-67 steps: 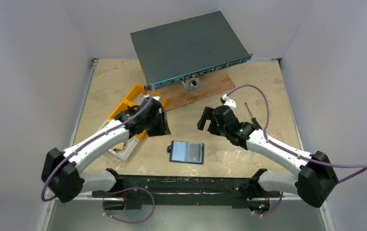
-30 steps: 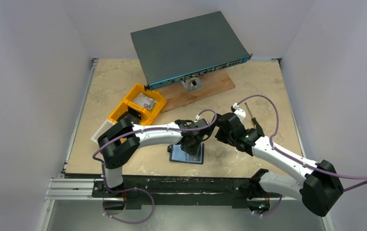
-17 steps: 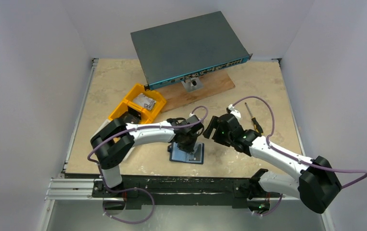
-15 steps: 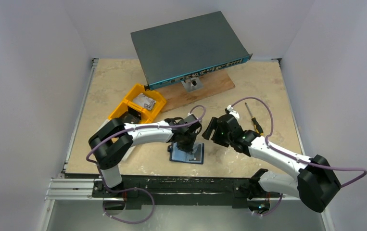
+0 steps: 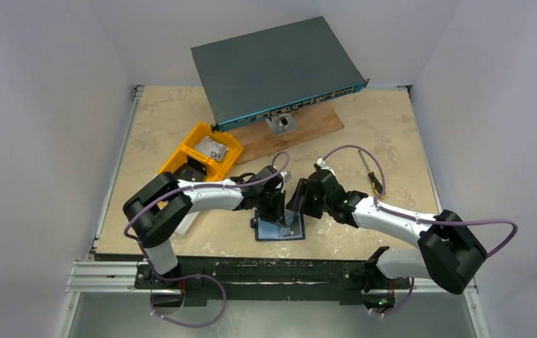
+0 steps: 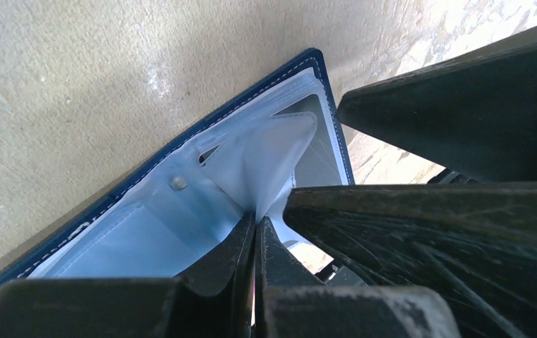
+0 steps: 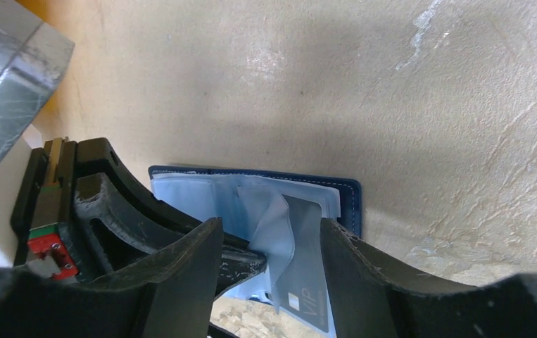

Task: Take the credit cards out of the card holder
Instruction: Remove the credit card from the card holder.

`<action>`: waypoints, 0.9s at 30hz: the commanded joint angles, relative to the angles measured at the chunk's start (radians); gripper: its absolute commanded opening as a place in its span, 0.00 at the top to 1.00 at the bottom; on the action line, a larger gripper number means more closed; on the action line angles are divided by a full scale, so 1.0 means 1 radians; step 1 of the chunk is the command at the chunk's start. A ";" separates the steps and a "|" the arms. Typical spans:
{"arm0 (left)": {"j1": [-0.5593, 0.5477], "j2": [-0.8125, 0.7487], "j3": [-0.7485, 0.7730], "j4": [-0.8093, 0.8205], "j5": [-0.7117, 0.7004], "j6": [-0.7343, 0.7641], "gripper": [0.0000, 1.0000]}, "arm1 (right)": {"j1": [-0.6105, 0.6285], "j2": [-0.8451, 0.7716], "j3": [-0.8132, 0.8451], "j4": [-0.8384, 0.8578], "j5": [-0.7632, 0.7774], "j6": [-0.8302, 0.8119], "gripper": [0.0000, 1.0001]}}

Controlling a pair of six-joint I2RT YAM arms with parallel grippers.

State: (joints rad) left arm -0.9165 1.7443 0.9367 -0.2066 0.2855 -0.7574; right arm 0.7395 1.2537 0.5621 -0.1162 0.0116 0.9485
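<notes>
The card holder [image 5: 279, 232] was laid open on the table [image 5: 385, 134], between the two arms.
The left gripper [image 6: 255, 224] was pinched shut on a clear sleeve [image 6: 265, 155], which was raised off the holder. The right gripper [image 7: 269, 231] was held with jaws apart, above a grey credit card [image 7: 306, 264] lying flat in the holder; contact with it could not be made out.
</notes>
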 commanded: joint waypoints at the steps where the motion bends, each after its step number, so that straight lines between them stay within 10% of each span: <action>1: 0.006 -0.012 -0.025 0.056 0.032 -0.008 1.00 | 0.002 0.013 0.018 0.035 -0.009 -0.007 0.47; 20: 0.025 -0.018 -0.025 0.080 0.070 0.013 1.00 | 0.003 0.046 0.005 0.057 -0.020 0.003 0.87; 27: 0.027 -0.071 -0.006 -0.005 0.029 0.034 0.76 | 0.003 0.047 0.023 0.039 -0.031 -0.009 0.95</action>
State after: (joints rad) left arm -0.8967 1.7393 0.9054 -0.1581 0.3435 -0.7570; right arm 0.7395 1.3067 0.5594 -0.0830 -0.0032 0.9497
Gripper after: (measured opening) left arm 0.189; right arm 0.058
